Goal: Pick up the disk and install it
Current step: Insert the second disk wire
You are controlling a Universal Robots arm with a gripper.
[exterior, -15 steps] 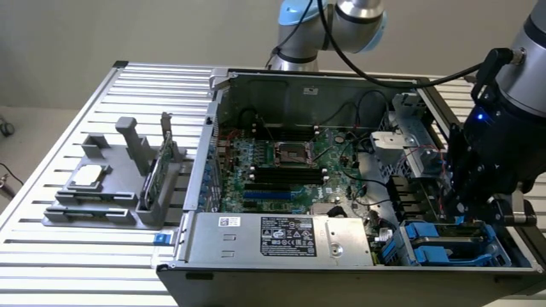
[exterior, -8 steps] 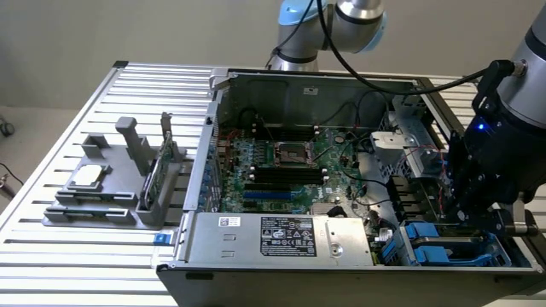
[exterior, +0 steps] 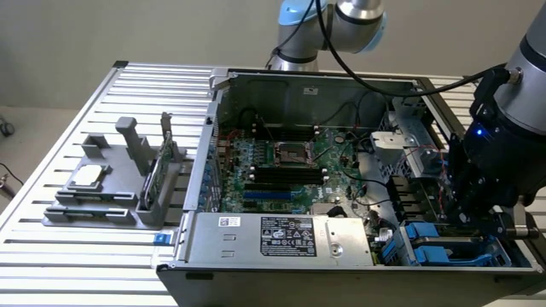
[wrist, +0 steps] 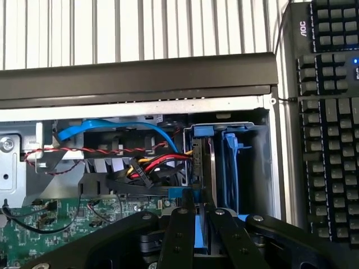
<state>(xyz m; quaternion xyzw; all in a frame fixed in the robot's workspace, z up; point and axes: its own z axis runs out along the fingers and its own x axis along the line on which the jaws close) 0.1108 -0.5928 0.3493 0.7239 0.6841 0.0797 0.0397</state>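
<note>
The disk (wrist: 205, 168) stands on edge in the drive bay at the corner of the open computer case (wrist: 140, 78), silver-grey between the blue rails of its carrier. My gripper (wrist: 200, 203) reaches down over its near edge, and the two black fingers (wrist: 180, 235) sit close together on the blue carrier edge, shut on it. Beside the disk, another blue carrier (wrist: 231, 162) fills the neighbouring slot. In the exterior view the gripper (exterior: 477, 220) hangs low inside the case at the exterior view's right, just above the blue drive bay (exterior: 431, 249).
Red, yellow and blue cables (wrist: 148, 162) run beside the bay, above the green motherboard (exterior: 286, 163). A power supply (exterior: 286, 236) fills the case front. A grey holder (exterior: 111, 192) with a small chip and an upright card stands at the exterior view's left. A keyboard (wrist: 331, 123) lies outside the case.
</note>
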